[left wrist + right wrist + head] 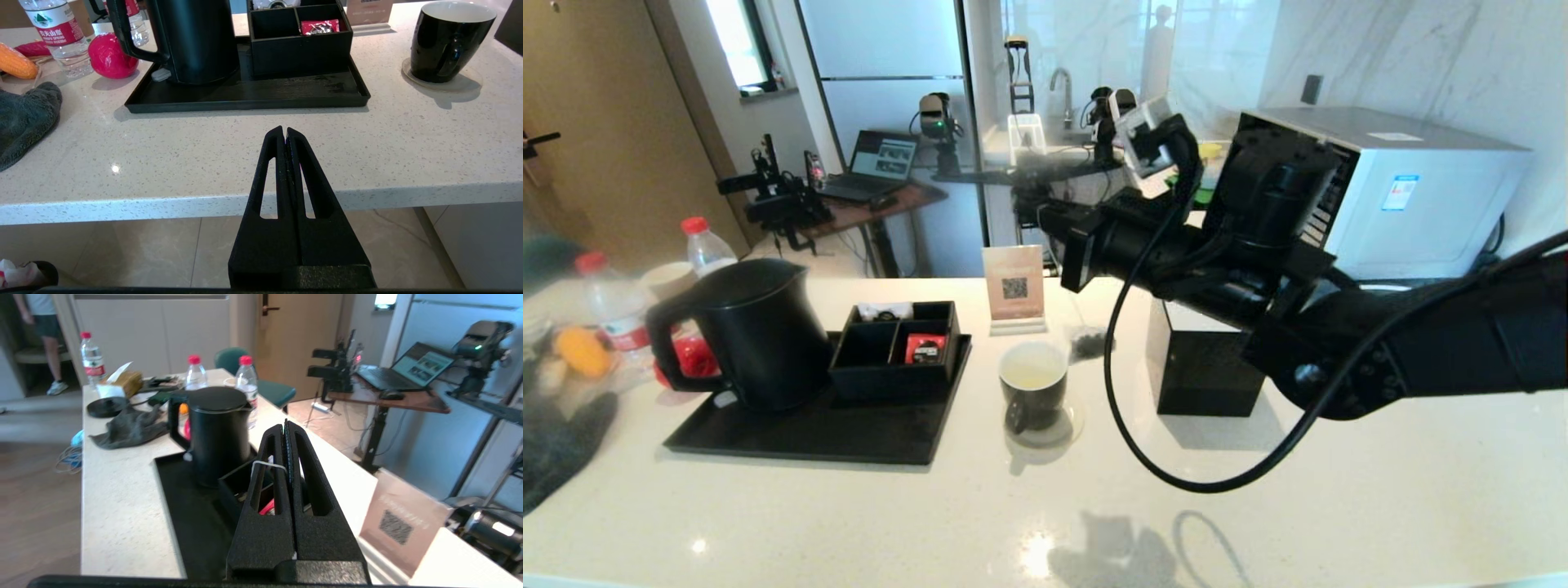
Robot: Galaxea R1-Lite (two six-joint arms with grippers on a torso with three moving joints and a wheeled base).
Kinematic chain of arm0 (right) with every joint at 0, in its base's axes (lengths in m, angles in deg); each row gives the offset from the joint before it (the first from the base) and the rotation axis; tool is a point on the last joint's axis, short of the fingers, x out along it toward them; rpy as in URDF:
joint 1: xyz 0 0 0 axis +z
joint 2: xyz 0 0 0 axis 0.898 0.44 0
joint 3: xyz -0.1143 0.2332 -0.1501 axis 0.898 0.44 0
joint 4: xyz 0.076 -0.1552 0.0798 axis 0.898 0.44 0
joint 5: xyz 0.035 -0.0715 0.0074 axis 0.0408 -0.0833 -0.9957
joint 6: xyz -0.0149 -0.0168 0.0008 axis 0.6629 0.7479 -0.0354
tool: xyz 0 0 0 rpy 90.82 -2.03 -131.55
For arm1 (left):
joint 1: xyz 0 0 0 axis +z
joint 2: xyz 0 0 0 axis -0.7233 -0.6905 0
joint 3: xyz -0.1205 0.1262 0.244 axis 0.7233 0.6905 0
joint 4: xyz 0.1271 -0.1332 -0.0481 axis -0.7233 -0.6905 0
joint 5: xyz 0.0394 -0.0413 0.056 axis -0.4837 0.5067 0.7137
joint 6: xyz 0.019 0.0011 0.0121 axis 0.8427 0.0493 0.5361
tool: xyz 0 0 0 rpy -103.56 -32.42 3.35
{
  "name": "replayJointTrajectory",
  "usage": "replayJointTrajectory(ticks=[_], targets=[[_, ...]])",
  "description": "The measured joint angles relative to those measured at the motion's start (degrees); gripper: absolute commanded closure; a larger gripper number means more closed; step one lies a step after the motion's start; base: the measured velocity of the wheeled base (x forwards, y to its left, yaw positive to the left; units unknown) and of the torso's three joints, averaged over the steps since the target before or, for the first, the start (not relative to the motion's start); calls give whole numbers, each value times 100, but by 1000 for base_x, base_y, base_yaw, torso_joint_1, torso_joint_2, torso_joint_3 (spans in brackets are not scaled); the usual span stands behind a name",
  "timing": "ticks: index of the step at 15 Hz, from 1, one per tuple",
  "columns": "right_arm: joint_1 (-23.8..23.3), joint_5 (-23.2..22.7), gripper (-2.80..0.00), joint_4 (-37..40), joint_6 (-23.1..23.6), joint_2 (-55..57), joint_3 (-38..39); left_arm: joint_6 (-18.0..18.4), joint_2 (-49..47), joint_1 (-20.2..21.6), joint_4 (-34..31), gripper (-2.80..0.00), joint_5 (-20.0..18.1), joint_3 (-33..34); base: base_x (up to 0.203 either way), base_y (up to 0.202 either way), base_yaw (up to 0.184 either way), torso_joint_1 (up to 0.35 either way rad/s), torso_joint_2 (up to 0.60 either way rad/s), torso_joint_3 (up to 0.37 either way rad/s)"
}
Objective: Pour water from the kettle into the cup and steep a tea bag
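Kettle point(754, 331) sits at 9 o'clock on the tray point(792, 437), cup point(1033, 384) dead center. Tea bag point(1089, 341) dangles at the cup's 1 o'clock, its string pinched in the closed right claw point(286, 430) above. Left claw point(284, 132) is closed, empty.

The right arm point(1258, 269) is matte black and chunky, with cylindrical segments. A black cable point(1143, 457) loops off it toward six o'clock. Both the left gripper point(285, 132) and right gripper point(285, 426) have black, tapered fingers with triangular cut-outs, seemingly textured.
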State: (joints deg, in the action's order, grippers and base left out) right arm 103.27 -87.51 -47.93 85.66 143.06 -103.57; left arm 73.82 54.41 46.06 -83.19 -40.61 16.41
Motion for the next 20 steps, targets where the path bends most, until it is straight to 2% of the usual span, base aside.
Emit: replayJointTrajectory(ticks=[15,20], targets=[[6,-15,0,-823,-59,992,275,0,0,0,0,0,1,0,0,0,0,0,0,0],[6,-66,0,-743,-63,1021,115,0,0,0,2,0,2,0,0,0,0,0,0,0]])
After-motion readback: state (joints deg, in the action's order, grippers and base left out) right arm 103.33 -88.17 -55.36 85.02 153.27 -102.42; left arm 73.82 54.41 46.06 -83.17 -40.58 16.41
